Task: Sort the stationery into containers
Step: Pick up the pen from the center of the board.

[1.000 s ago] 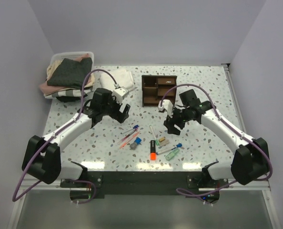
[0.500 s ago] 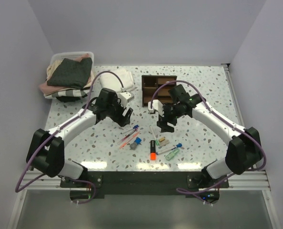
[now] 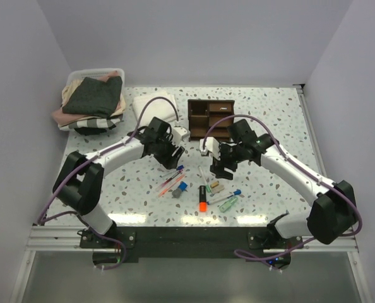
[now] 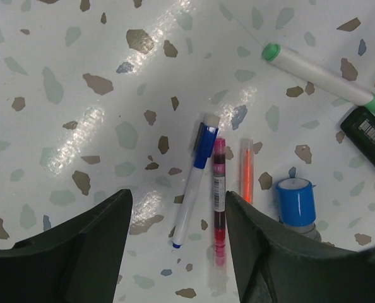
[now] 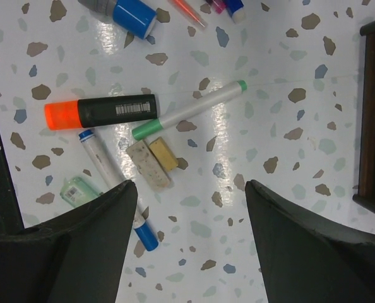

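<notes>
The stationery (image 3: 197, 186) lies scattered on the speckled table in front of the dark brown wooden organiser (image 3: 211, 118). My left gripper (image 3: 173, 151) is open and empty above the pens. Its wrist view shows a white pen with a blue cap (image 4: 197, 177), a red pen (image 4: 220, 199) and an orange pen (image 4: 247, 180) between and just beyond the fingers, with a blue-capped marker (image 4: 296, 202) to the right. My right gripper (image 3: 218, 165) is open and empty. Below it are the orange-black highlighter (image 5: 102, 112), a green-ended white pen (image 5: 187, 110), tan bits (image 5: 151, 163) and a blue-tipped white marker (image 5: 115, 189).
A white bin of folded clothes (image 3: 93, 95) stands at the back left, with a white cloth (image 3: 157, 104) beside it. The organiser's edge (image 5: 374, 113) shows at the right of the right wrist view. Walls close in the table on three sides.
My left gripper has moved right and forward to above the pens. My right gripper has stayed over the stationery pile. Nothing was taken hold of.
</notes>
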`<action>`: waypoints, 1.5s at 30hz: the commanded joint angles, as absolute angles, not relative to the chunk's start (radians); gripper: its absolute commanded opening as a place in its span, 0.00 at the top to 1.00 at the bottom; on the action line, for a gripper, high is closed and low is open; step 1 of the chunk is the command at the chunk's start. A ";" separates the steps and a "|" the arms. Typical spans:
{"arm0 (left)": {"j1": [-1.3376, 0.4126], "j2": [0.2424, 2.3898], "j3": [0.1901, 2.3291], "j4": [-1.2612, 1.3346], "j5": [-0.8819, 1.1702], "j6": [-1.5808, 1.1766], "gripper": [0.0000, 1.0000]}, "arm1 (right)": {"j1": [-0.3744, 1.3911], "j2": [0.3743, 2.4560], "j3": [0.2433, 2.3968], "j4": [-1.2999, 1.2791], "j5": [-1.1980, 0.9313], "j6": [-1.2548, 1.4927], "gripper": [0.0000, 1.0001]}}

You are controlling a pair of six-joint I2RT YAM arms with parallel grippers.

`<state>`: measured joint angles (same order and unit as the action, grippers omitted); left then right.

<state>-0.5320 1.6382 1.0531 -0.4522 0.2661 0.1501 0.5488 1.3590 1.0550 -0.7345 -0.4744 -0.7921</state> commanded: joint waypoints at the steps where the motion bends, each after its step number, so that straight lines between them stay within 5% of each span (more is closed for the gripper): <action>1: -0.564 1.664 1.120 -0.442 0.233 0.155 0.35 | 0.552 1.304 1.028 -0.699 -0.478 -0.790 0.28; 38: -0.618 1.887 1.186 -0.396 0.196 0.140 0.57 | 0.563 1.290 0.973 -0.601 -0.425 -0.765 0.28; 41: -0.621 1.893 1.180 -0.391 0.193 0.138 0.65 | 0.563 1.290 0.971 -0.601 -0.422 -0.765 0.28; 45: -0.623 1.898 1.178 -0.402 0.216 0.146 0.93 | 0.563 1.284 0.966 -0.604 -0.414 -0.769 0.28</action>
